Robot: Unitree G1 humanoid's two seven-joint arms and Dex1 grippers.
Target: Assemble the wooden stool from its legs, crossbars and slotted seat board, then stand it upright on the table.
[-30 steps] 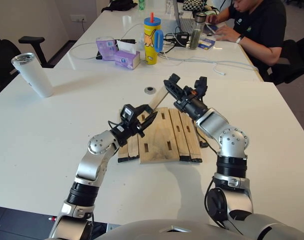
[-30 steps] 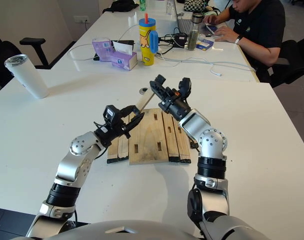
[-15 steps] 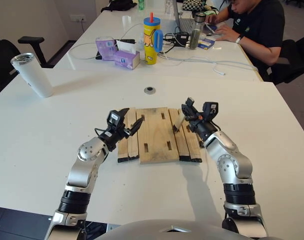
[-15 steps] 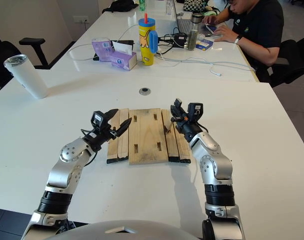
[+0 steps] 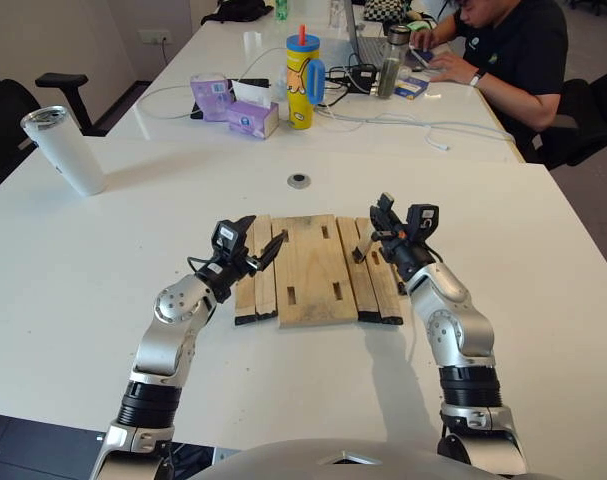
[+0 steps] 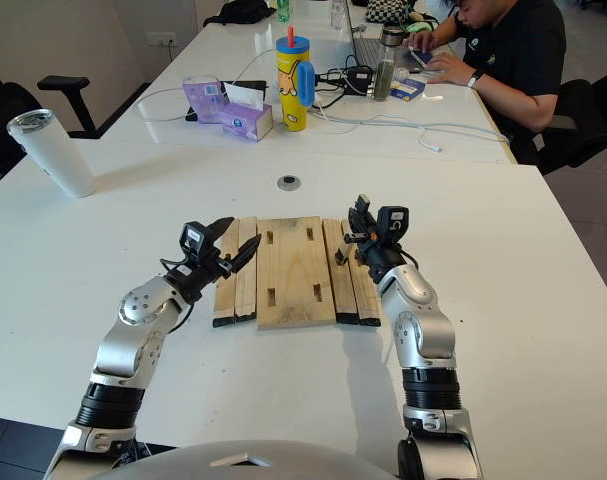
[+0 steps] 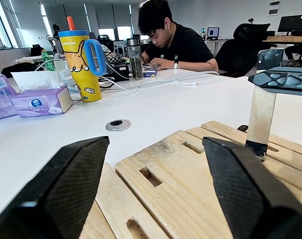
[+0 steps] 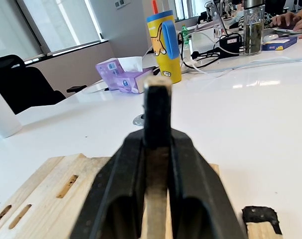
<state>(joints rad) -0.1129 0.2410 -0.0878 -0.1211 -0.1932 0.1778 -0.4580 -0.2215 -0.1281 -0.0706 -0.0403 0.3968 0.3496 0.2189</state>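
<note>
Jaws of the left gripper (image 5: 256, 243) are recorded as spread wide, with nothing held between them. Its black pads (image 7: 71, 184) are seen apart, low over the left-hand wooden pieces. Jaws of the right gripper (image 5: 380, 222) are recorded as clamped on a wooden leg (image 7: 260, 115). The leg is held steeply tilted, and its dark-capped lower end is set down on a slat just right of the slotted seat board (image 5: 318, 272).

The slotted seat board is laid flat on the white table (image 5: 93, 270), between the two arms, with four rectangular slots cut near its corners. Two narrow wooden pieces (image 5: 257, 292) are laid flat side by side against its left edge, beneath the left gripper. Two more wooden slats (image 5: 375, 290) are laid flat against its right edge, with dark ends turned towards the robot. Whether these are legs or crossbars cannot be told. All the parts except the gripped leg are found lying flat, and the stool is not yet put together.

A round cable grommet (image 5: 299, 180) is set into the table top just beyond the board. A white tumbler (image 5: 65, 150) is stood upright at the far left of the table.

On the adjoining table beyond, purple tissue packs (image 5: 253, 118) are placed beside a yellow cup (image 5: 302, 82) with a blue handle and a red straw. A glass bottle (image 5: 390, 62) is stood farther right, and cables (image 5: 413, 122) are trailed across the surface.
</note>
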